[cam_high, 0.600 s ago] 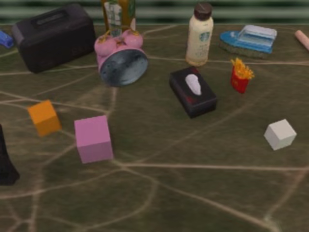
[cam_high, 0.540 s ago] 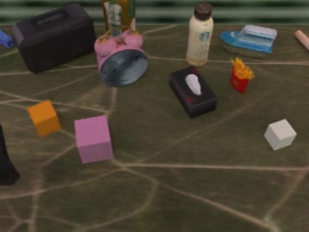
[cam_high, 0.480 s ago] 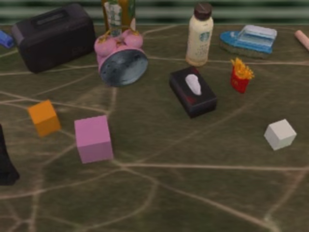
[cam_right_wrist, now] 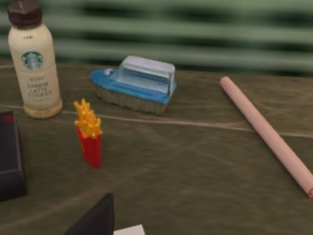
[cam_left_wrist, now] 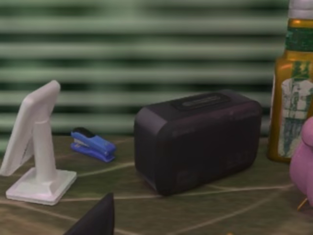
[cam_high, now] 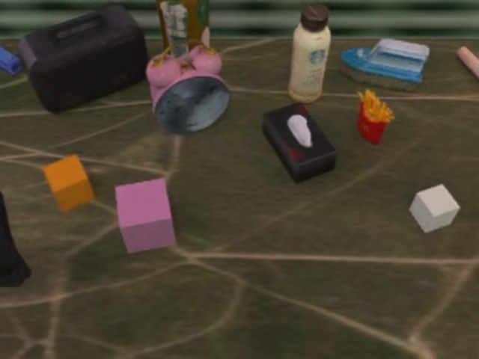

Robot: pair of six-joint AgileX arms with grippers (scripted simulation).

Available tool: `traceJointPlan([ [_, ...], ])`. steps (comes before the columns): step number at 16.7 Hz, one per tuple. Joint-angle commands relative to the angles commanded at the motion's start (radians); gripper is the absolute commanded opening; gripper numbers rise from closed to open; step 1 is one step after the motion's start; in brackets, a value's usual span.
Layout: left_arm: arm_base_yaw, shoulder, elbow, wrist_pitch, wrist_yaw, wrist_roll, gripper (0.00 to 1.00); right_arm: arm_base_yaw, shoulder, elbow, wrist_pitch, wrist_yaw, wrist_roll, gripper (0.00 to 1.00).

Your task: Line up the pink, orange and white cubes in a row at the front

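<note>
The light pink cube (cam_high: 144, 215) sits at the table's left, with the smaller orange cube (cam_high: 68, 182) just left of it and slightly farther back. The off-white cube (cam_high: 434, 207) rests alone at the right. My left gripper (cam_high: 9, 254) is a dark shape at the left edge, near the orange cube and touching nothing. Its wrist view shows one dark fingertip (cam_left_wrist: 100, 218) with bare table beside it. My right arm is outside the top view. Its wrist view shows one dark fingertip (cam_right_wrist: 100, 215) beside a corner of the white cube (cam_right_wrist: 129, 230). Both grippers hold nothing.
Along the back stand a black box (cam_high: 82, 56), an amber bottle (cam_high: 183, 22), a pink alarm clock (cam_high: 187, 90), a cream bottle (cam_high: 309, 56), a blue brush (cam_high: 387, 60) and a pink rod (cam_high: 470, 60). A black tissue box (cam_high: 299, 142) and red fries (cam_high: 372, 120) sit mid-table.
</note>
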Motion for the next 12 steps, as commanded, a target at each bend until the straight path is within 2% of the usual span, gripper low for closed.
traceJointPlan([
  [8,0.000,0.000,0.000,0.000,0.000,0.000,1.00,0.067,0.883,0.576,-0.428,0.009,-0.078,1.00],
  [12,0.000,0.000,0.000,0.000,0.000,0.000,1.00,0.100,1.244,0.840,-0.620,0.011,-0.112,1.00],
])
